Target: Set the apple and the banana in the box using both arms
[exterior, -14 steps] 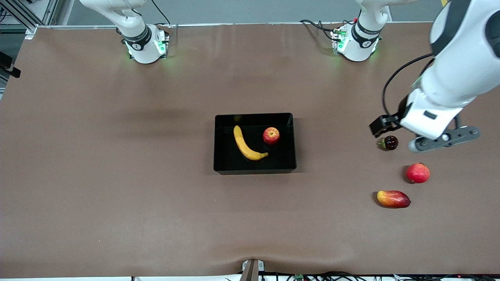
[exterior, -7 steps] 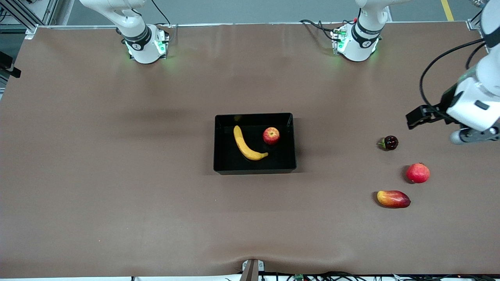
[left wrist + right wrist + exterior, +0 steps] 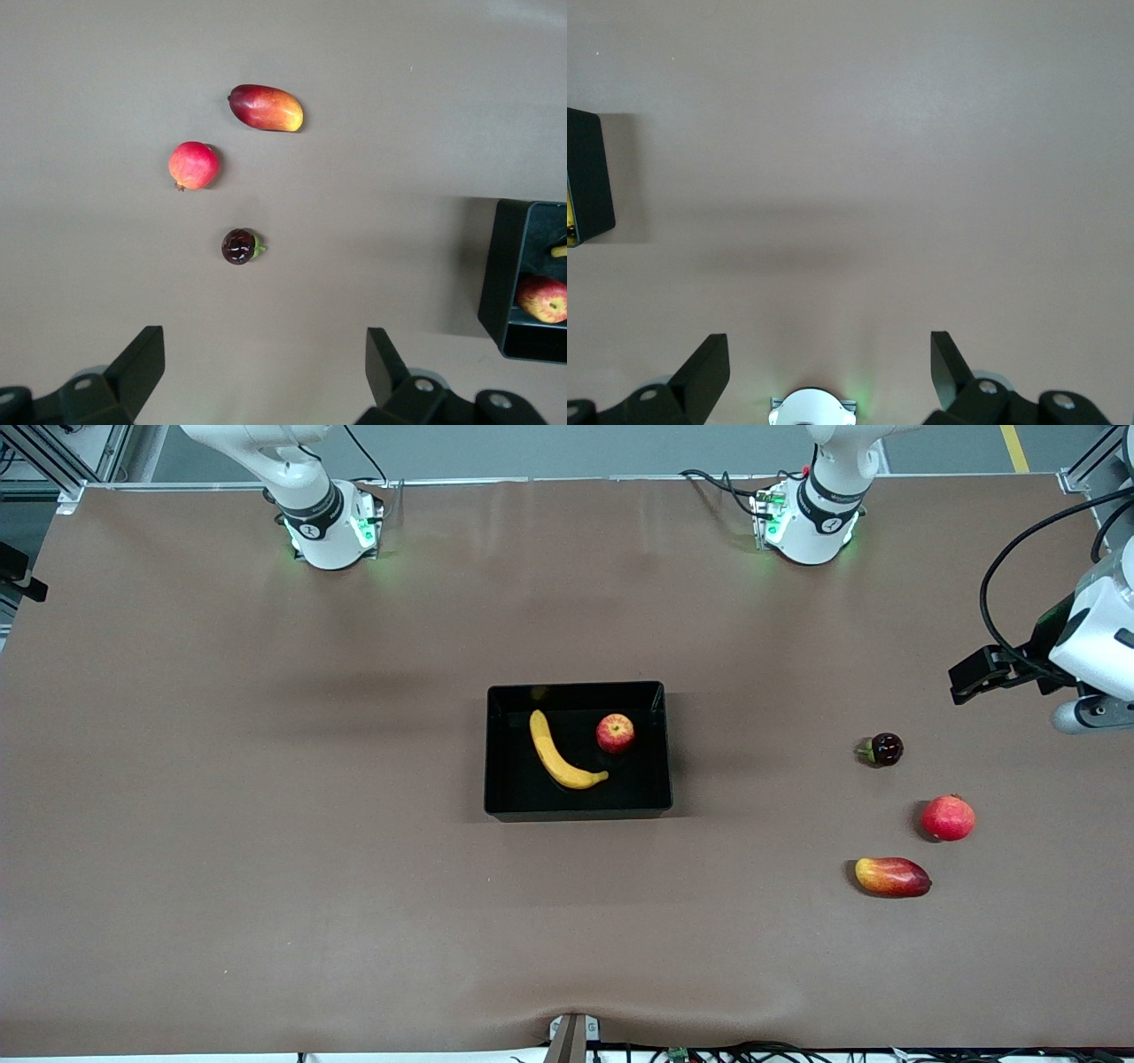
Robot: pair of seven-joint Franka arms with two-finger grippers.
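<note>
Trouble looks unlikely: yellow banana [image 3: 560, 755] and small red apple [image 3: 615, 733] lie in the black tray [image 3: 576, 810], both spread-fingered grippers [image 3: 263, 381] [image 3: 828, 382] well away.

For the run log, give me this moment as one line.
apple and banana in box | left gripper open, over table | right gripper open, empty

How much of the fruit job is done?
It looks partly done: the apple and banana both lie in the box. Nothing is in hand: the left tool hangs open over bare table at the left arm's end, and the right tool is open too. Three fruits on the table seem left.
</note>
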